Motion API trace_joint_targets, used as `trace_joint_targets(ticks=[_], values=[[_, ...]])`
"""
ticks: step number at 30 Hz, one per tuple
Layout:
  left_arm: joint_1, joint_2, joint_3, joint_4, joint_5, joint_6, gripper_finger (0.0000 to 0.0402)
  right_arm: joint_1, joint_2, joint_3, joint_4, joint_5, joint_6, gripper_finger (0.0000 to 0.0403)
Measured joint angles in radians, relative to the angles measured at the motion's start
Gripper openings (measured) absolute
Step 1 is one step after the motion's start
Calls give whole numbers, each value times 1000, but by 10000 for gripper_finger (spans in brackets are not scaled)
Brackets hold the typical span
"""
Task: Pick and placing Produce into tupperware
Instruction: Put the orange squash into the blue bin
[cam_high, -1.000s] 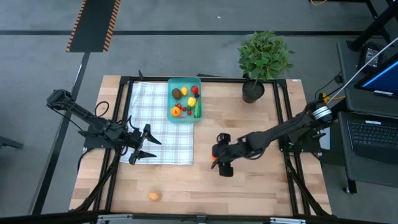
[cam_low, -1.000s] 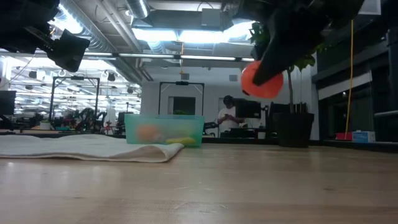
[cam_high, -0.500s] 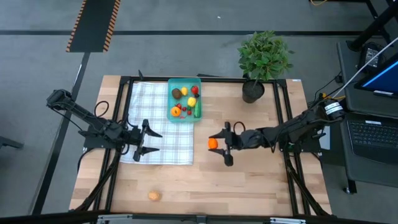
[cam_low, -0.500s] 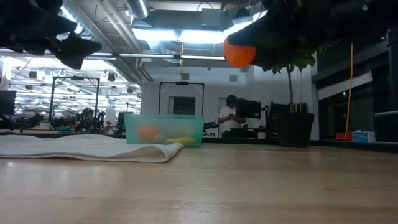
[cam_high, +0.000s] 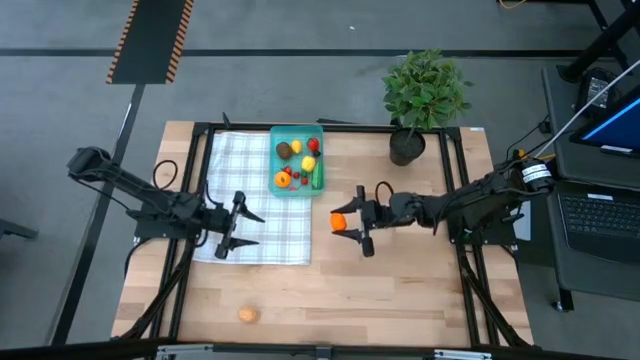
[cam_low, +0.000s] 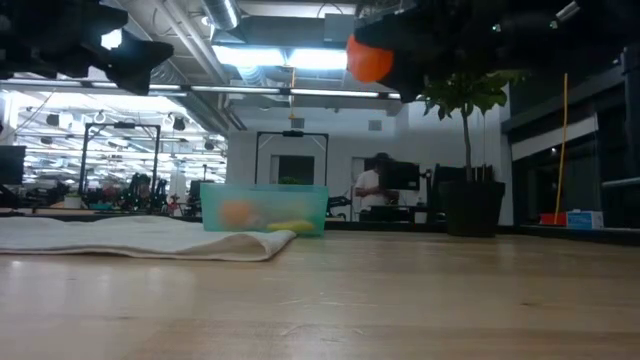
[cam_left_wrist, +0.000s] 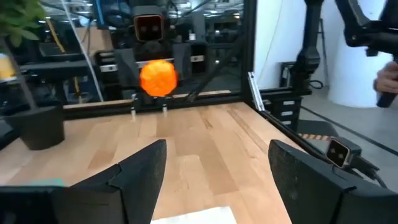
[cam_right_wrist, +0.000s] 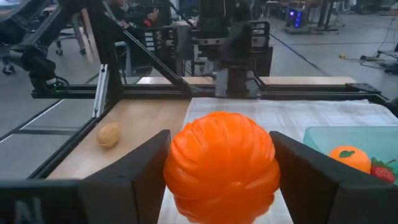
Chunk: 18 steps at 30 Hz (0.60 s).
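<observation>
My right gripper (cam_high: 347, 221) hangs above the bare table's middle, shut on an orange ribbed toy fruit (cam_right_wrist: 221, 165), which shows high up in the low view (cam_low: 370, 58). The teal tupperware (cam_high: 297, 160) sits at the far edge of the white checked cloth and holds several small produce pieces. A brown piece (cam_high: 247, 314) lies alone near the table's near edge. My left gripper (cam_high: 233, 226) hovers open over the cloth's near part, pointing toward the table's right. My right gripper pinches the orange fruit's two opposite sides (cam_right_wrist: 177, 168) between its two fingers (cam_right_wrist: 134, 180). The fingers lie about level and come from the table's right. The fruit is lifted clear of the table.
A potted green plant (cam_high: 425, 95) stands at the far right of the table. The checked cloth (cam_high: 255, 200) covers the left middle. Black frame rails run along the table's left and right sides. Bare wood lies between the cloth and my right arm.
My right gripper has risen from the table with the orange fruit, tipped from pointing down to about level, and moved toward the far edge and the tupperware. The fruit now hangs higher and farther left in the low view.
</observation>
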<state>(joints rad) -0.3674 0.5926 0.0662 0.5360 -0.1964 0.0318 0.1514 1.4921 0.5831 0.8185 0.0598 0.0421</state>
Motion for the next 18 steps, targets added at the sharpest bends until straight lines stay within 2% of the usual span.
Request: trace_joint_targets(ticks=[6, 12, 18], values=[[56, 102, 0, 86, 37, 6, 275, -11, 0, 0, 15, -11, -24, 249], [114, 199, 0, 189, 181, 16, 275, -11, 0, 0, 40, -28, -54, 249], [165, 257, 0, 258, 187, 16, 275, -11, 0, 0, 48, -28, -47, 249]])
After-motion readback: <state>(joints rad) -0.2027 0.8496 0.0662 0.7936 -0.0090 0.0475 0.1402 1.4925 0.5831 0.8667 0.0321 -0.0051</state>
